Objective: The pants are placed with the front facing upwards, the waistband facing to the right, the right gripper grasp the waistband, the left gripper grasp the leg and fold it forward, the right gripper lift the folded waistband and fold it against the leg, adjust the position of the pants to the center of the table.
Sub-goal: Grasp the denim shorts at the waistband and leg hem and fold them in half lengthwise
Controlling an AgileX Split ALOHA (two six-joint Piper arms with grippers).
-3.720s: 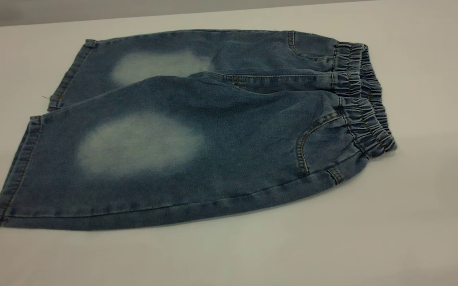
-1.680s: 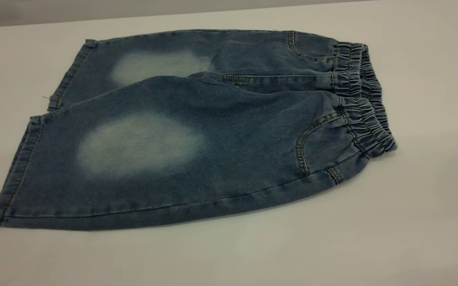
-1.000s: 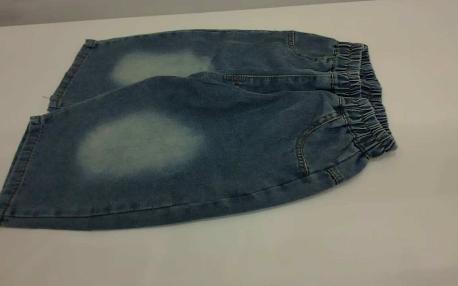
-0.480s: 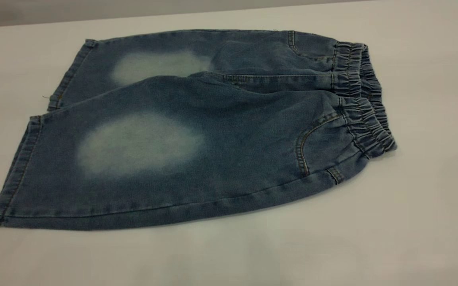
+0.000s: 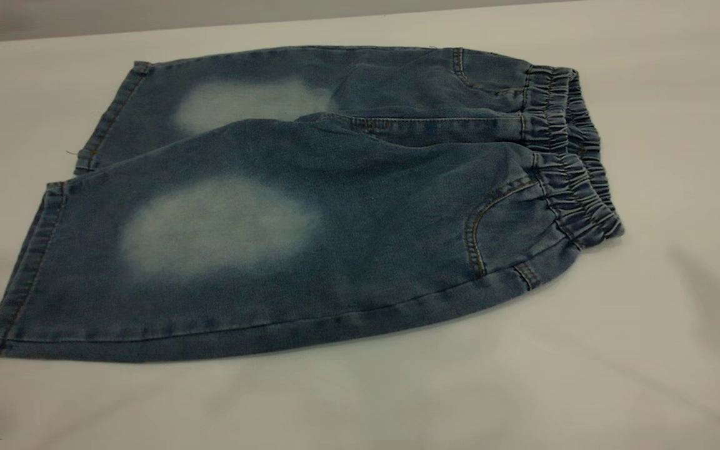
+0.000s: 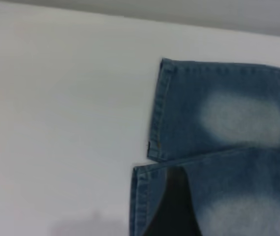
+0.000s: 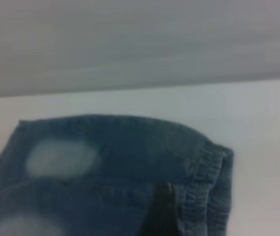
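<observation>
Table first since it's the biggest thing here: plain and pale, and the pants lie flat on it, front side up, both legs spread side by side, with the far leg partly tucked under the near one. Nothing is folded yet as far as I can tell, so the whole job is ahead of me: grab both ends, fold the far half forward, fold the waistband over the leg, then nudge the bundle to the middle.

Waistband sits at the right end of the pants, all puckered and bunched, with the hems at the opposite end.

Now my own bits. My left gripper shows up only as a dark wedge in my left wrist view, hanging over the hem end of the pants at the near leg. My right gripper is a dark sliver in the right wrist view, just beside the waistband. Honestly I can't tell whether either one is spread or pinched together, or whether either touches the denim. I'd guess neither has hold of anything yet.
</observation>
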